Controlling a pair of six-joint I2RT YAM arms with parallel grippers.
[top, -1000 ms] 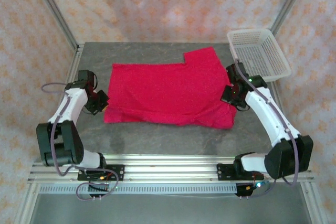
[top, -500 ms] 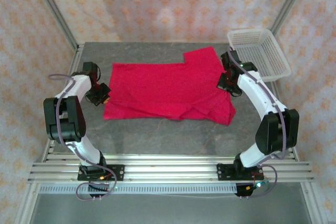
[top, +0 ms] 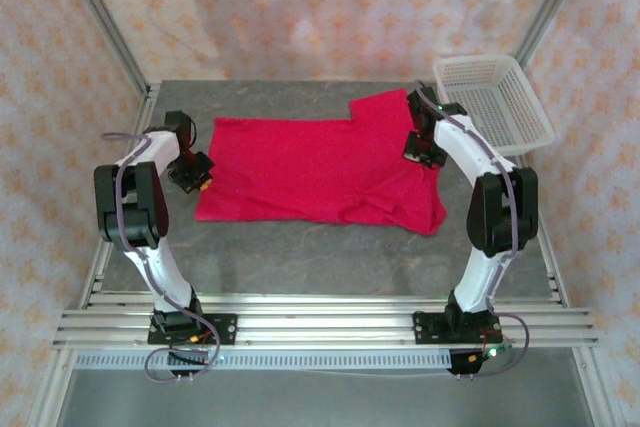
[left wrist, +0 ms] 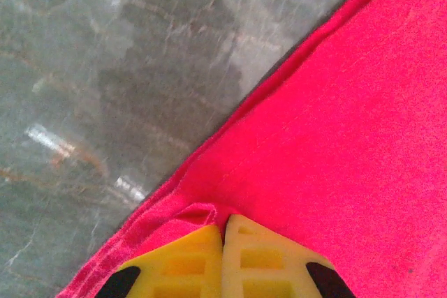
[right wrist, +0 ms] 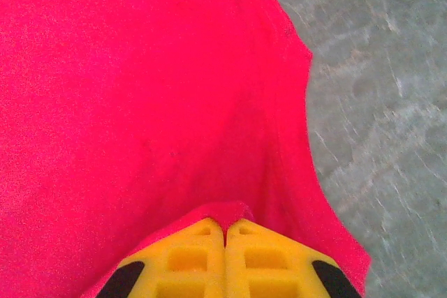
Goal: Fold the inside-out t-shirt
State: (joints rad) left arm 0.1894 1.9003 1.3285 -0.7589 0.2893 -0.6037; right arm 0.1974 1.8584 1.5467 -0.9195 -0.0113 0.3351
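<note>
Seen from above, a bright red t-shirt (top: 320,167) lies spread flat across the middle of a grey, stone-patterned table (top: 300,247). The shirt makes a wide, roughly rectangular shape. A squared flap of it juts out toward 1 o'clock, and its edge toward 5 o'clock is rumpled into a few soft folds. A white plastic mesh basket (top: 495,102) sits at the table's 2 o'clock corner, close beside the shirt.

The left gripper (top: 200,179) is at the shirt's 9 o'clock edge, and its arm bends up along the left side of the table. The right gripper (top: 420,147) is at the shirt's 3 o'clock edge, just below the jutting flap, and its arm arches over from the right.

In the left wrist view, the two yellow fingers (left wrist: 188,263) are pressed together at 6 o'clock, pinching a small raised pucker of red cloth at the hem. The hem runs diagonally from 7 o'clock to 1 o'clock, with bare grey table toward 10 o'clock.

In the right wrist view, the yellow fingers (right wrist: 188,256) are likewise pressed together at 6 o'clock, nipping a small ridge of red cloth. Red cloth covers the left and centre, grey table shows toward 3 o'clock, and a bit of the white basket peeks in at 1 o'clock.
</note>
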